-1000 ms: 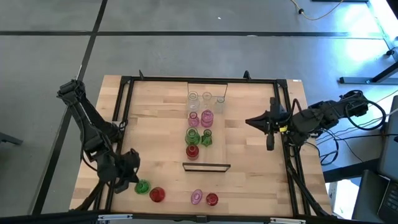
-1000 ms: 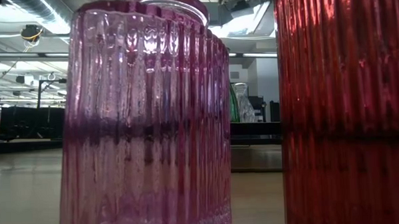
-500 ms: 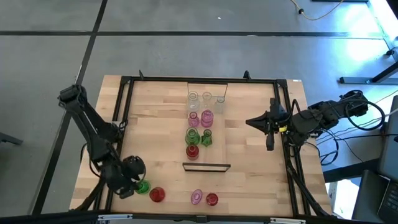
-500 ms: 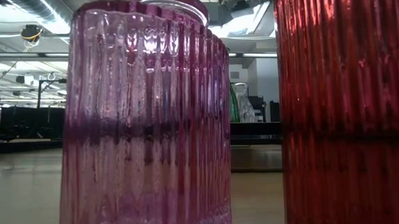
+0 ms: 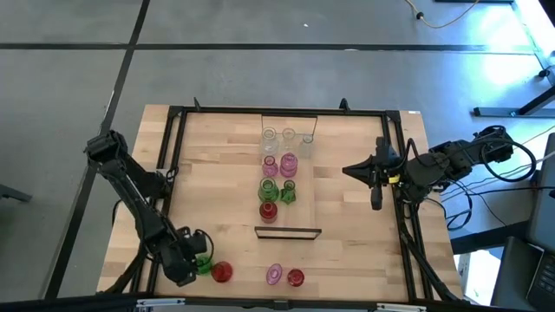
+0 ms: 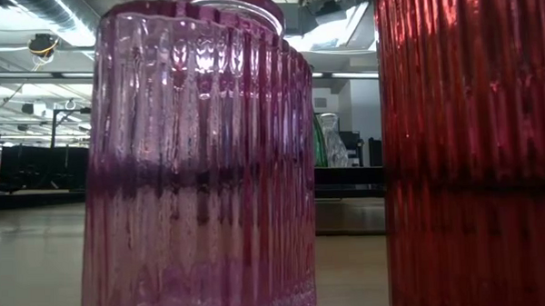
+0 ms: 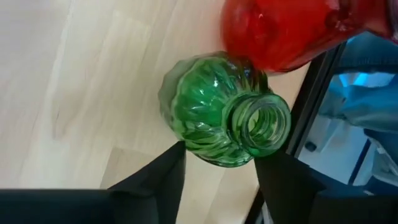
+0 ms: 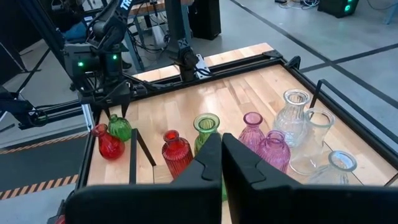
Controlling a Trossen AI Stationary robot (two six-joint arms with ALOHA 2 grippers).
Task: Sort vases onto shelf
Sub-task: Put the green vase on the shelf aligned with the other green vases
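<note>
My left pincer [image 7: 214, 167] stands spread just short of the small green ribbed glass vase [image 7: 217, 111], near the tabletop's [image 5: 217, 173] front left corner. The risk I judge: the round red glass vase [image 7: 280, 31] is just beside it, perhaps touching, so a closing finger may push it over. The green vase stands upright, its open neck showing. My right pincer [image 8: 222, 163] waits pressed together over the right edge, facing the pale wooden shelf [image 5: 303, 208].

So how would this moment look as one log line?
left end effector: open just short of green vase | right end effector: shut, idle | shelf: eight vases
</note>
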